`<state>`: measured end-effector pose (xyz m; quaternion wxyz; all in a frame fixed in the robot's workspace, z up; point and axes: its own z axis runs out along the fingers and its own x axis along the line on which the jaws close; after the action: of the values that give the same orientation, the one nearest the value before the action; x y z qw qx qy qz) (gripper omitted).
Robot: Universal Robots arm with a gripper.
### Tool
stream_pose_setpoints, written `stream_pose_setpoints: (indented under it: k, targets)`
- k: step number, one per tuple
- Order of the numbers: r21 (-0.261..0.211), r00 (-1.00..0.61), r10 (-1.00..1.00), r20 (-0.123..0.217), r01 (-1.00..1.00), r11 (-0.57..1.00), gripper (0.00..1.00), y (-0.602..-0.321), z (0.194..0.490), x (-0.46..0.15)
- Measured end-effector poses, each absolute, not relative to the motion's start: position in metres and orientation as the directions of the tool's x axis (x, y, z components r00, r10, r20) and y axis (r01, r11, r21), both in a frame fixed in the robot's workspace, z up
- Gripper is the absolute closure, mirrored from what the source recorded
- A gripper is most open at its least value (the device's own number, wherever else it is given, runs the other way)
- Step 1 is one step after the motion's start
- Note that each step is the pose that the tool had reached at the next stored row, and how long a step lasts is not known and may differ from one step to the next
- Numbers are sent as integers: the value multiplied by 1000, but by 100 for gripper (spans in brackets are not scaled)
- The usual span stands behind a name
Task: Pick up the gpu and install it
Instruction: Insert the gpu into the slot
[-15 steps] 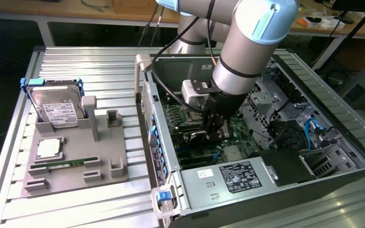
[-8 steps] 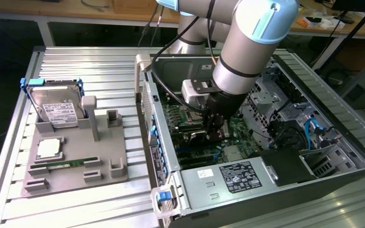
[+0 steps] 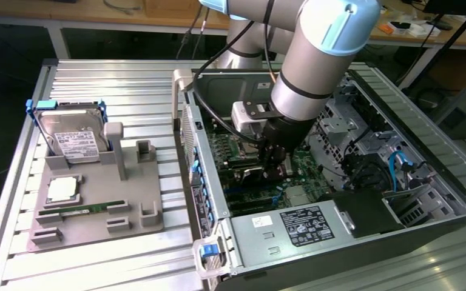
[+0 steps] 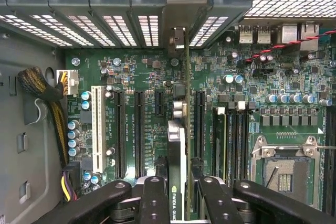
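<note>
The gpu is a thin dark card seen edge-on, with a green logo near my fingers. It stands upright between the black fingers, and my gripper is shut on it. Its metal end bracket reaches the rear slot openings of the case. The card hangs over the green motherboard, in line with the gap between two long black expansion slots. In the exterior view my gripper reaches down into the open computer case with the gpu just above the board.
A grey fixture at the exterior view's left carries a hard drive in a blue frame, a processor and a green RAM stick. In the case are a power supply, a cable bundle and an open processor socket.
</note>
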<state>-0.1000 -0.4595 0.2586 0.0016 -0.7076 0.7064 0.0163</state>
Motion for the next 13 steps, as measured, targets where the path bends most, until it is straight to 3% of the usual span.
stream_pose_setpoints:
  k: [13]
  targets:
    - [20,2,-999,-39,-1000,-2,73,-460,260,-106]
